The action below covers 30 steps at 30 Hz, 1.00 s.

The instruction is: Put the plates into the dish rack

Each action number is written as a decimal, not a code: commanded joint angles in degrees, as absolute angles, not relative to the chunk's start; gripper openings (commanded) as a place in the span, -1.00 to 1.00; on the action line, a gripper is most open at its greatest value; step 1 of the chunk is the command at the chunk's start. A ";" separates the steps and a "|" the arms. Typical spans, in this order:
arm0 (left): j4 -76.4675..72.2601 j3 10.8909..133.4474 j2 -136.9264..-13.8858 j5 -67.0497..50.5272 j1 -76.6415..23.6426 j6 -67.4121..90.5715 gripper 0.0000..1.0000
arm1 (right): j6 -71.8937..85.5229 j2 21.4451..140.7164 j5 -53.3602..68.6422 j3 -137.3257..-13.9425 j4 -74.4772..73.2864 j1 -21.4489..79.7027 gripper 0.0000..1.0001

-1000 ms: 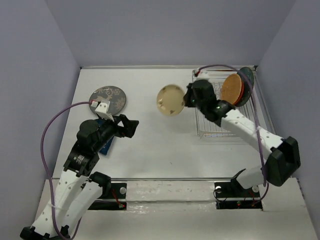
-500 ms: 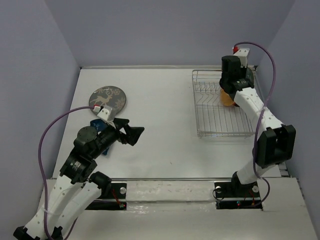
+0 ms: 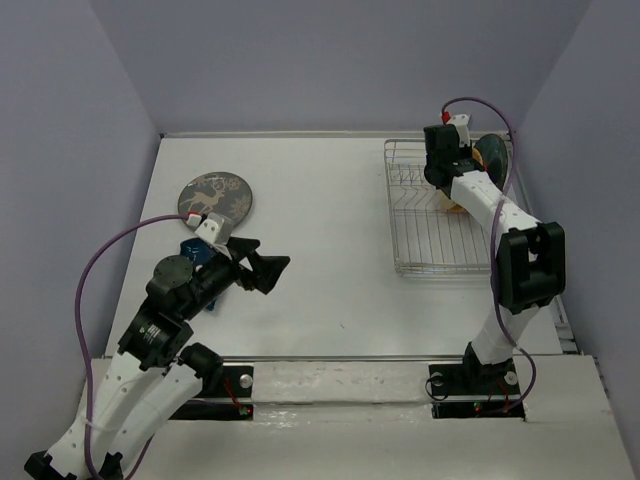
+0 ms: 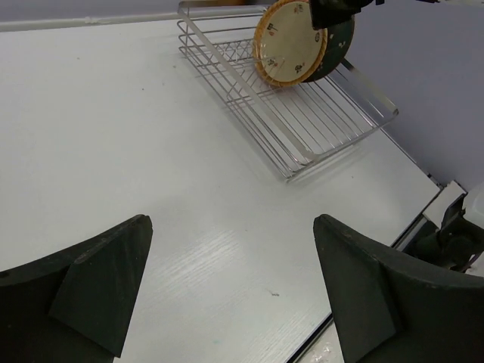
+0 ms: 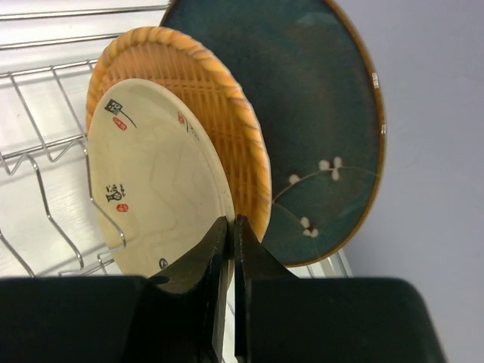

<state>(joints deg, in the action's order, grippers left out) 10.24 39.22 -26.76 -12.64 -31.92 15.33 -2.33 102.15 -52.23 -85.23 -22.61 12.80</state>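
My right gripper (image 5: 231, 224) is shut on the rim of the small cream spotted plate (image 5: 155, 189), holding it upright in the dish rack (image 3: 430, 245). Behind it stand the tan wicker plate (image 5: 219, 121) and the dark teal plate (image 5: 318, 113). The left wrist view shows the same stack: cream plate (image 4: 283, 45), teal plate (image 4: 338, 51), rack (image 4: 302, 125). The dark grey deer plate (image 3: 215, 195) lies flat at the table's left. The dark blue plate (image 3: 192, 248) is mostly hidden under my left arm. My left gripper (image 3: 268, 268) is open and empty above the table. No bright orange plate shows separately.
The rack's near and left prong rows (image 3: 420, 215) hold nothing. The right wall (image 3: 590, 150) stands close behind the rack. The table's front edge (image 3: 340, 358) runs by the arm bases.
My right gripper carried the cream plate from over the table's middle to the rack's far right end and set it against the wicker plate. My left gripper shifted slightly down and right.
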 commanded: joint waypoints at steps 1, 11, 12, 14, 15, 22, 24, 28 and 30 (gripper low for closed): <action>7.91 39.02 -26.45 -12.13 -32.17 15.21 0.98 | -2.20 101.95 -49.31 -84.03 -18.38 12.66 -0.86; 8.26 39.11 -27.33 -10.37 -31.82 14.77 0.98 | 3.59 97.74 -40.98 -86.04 -19.94 12.66 0.39; 8.26 39.11 -27.60 -10.37 -31.73 14.77 0.98 | 4.65 96.86 -39.48 -86.22 -20.65 12.66 0.40; 8.17 39.20 -28.12 -10.46 -31.64 14.68 0.98 | 8.41 93.53 -34.31 -85.44 -21.80 14.05 0.40; 8.26 39.29 -28.30 -10.46 -31.55 14.59 0.98 | 9.57 92.38 -32.19 -84.73 -21.80 14.85 0.40; 10.19 40.60 -25.24 0.68 -29.88 14.59 0.98 | 29.48 86.04 -7.61 -71.03 -7.41 30.65 0.19; 10.72 40.96 -24.00 5.60 -29.80 14.76 0.98 | 33.21 88.23 -4.50 -68.57 -1.52 35.31 0.16; 11.95 41.22 -20.32 14.84 -29.09 15.29 0.98 | 40.15 100.53 -1.24 -71.53 8.95 46.90 0.14; 11.87 41.13 -18.90 16.25 -28.22 15.64 0.98 | 42.44 104.66 0.69 -73.38 11.94 49.30 0.13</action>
<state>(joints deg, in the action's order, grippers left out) 12.95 39.24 -21.80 7.22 -29.54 15.38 32.91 97.84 -7.03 -70.98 1.02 43.68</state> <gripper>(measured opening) 0.990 0.569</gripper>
